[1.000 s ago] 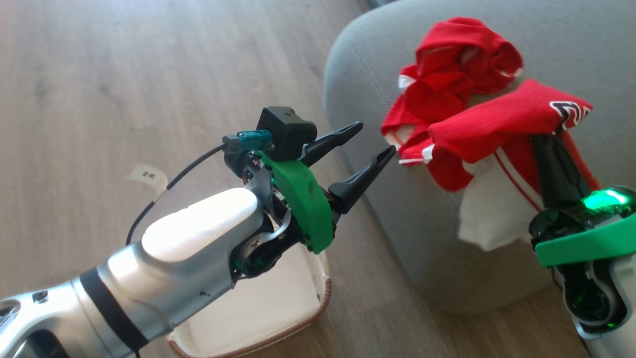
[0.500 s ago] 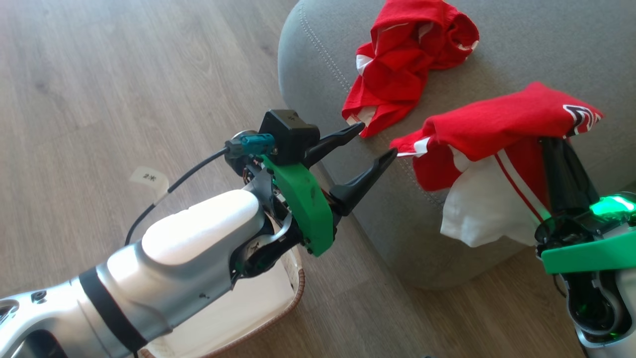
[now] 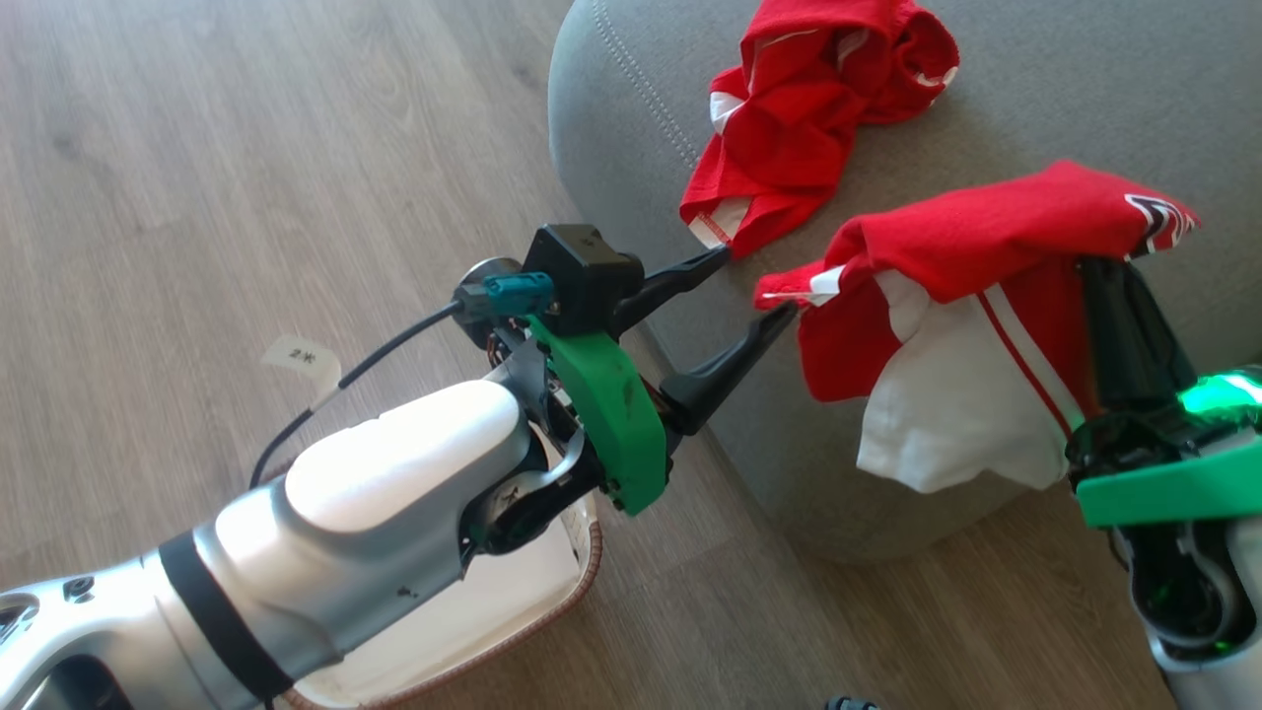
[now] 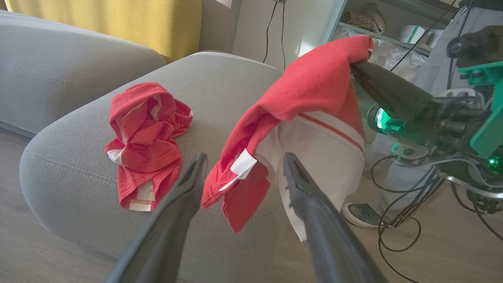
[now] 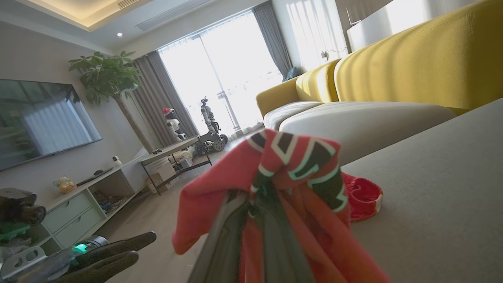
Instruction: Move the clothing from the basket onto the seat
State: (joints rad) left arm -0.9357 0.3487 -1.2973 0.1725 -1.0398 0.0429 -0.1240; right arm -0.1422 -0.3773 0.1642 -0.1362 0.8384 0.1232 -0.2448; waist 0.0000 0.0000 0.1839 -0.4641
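Observation:
One red piece of clothing lies crumpled on the light grey seat. My right gripper is shut on a second red garment with a white panel, holding it up above the seat's front edge. My left gripper is open, and that garment's hanging corner sits between its fingers. The white basket stands on the floor, mostly hidden under my left forearm.
Wooden floor surrounds the seat, and a paper tag is on my left arm's cable. A shoe and loose cables lie by the robot's base. A yellow sofa back rises behind the seat.
The head camera has shifted, so the seat sits further left in view. My left gripper's fingers are now on either side of the held garment's hanging corner. Both grippers keep their state.

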